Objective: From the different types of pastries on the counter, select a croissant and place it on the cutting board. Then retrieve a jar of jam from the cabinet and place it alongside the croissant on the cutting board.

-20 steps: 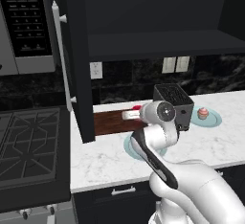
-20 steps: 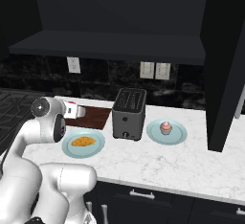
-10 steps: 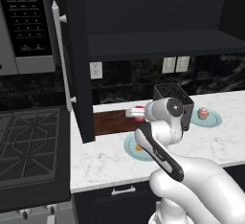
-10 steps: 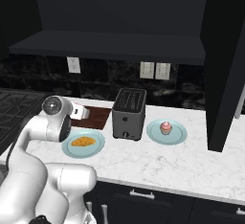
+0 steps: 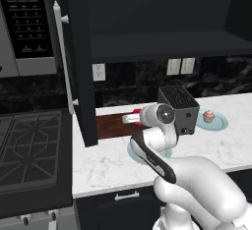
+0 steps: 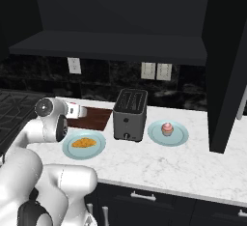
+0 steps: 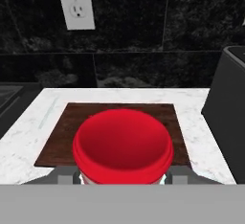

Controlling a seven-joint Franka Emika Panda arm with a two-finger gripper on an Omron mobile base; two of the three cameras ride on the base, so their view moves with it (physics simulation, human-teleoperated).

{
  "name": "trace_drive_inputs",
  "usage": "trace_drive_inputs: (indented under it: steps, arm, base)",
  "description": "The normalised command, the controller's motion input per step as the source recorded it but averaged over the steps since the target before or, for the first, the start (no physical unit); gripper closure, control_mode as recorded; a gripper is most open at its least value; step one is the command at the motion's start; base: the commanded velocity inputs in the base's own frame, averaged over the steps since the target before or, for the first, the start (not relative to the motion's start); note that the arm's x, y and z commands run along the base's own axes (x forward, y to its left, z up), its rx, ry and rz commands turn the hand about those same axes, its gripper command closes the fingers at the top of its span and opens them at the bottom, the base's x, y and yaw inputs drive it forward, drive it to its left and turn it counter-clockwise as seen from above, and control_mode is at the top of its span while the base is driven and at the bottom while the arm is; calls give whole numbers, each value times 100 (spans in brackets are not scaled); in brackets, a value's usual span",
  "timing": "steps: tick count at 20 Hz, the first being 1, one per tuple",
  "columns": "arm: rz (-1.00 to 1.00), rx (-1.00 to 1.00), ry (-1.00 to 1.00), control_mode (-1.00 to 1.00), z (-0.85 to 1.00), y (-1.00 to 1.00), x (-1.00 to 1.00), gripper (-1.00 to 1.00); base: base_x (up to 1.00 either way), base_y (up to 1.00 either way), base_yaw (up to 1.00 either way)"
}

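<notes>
1. Left base view: the white arm bends over the bench (image 5: pixel 108 160); its fingers (image 5: pixel 132 119) reach left above the cutting board (image 5: pixel 112 126), grasping the jar of jam (image 5: pixel 136 112), of which only red shows beside the wrist; the black toaster (image 5: pixel 178 108) stands just right of the arm; the cupcake (image 5: pixel 208 116) sits on a light blue plate (image 5: pixel 219 122) further right; the open cabinet (image 5: pixel 162 42) hangs above, its door (image 5: pixel 78 62) swung out with a silver handle (image 5: pixel 63 62); the stove (image 5: pixel 27 150) lies at left under the microwave (image 5: pixel 24 25).

2. Right base view: the croissant (image 6: pixel 83 143) lies on a blue plate (image 6: pixel 99 145) in front of the board, not on it; the gripper's white hand (image 6: pixel 73 110) juts from the wrist over the board's left part; toaster and cupcake plate stand to the right.

3. Hand view: the red jar fills the middle, clenched between the fingers at the bottom edge; the board lies beyond it on the marble; a wall outlet (image 7: pixel 75 3) is on the dark backsplash.
</notes>
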Motion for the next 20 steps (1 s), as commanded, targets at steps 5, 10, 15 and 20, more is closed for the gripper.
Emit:
trace_drive_inputs:
  steps: [5,10,15,20]
  arm:
    - [0,-1,-9,-100,-35,-1,3,100]
    - [0,1,-17,-100,-97,0,11,100]
    - [0,1,-5,-100,-35,-3,1,100]
    - [0,14,0,-100,-77,-17,11,100]
  base:
    - [0,0,0]
    - [0,0,0]
    - [0,0,0]
    - [0,0,0]
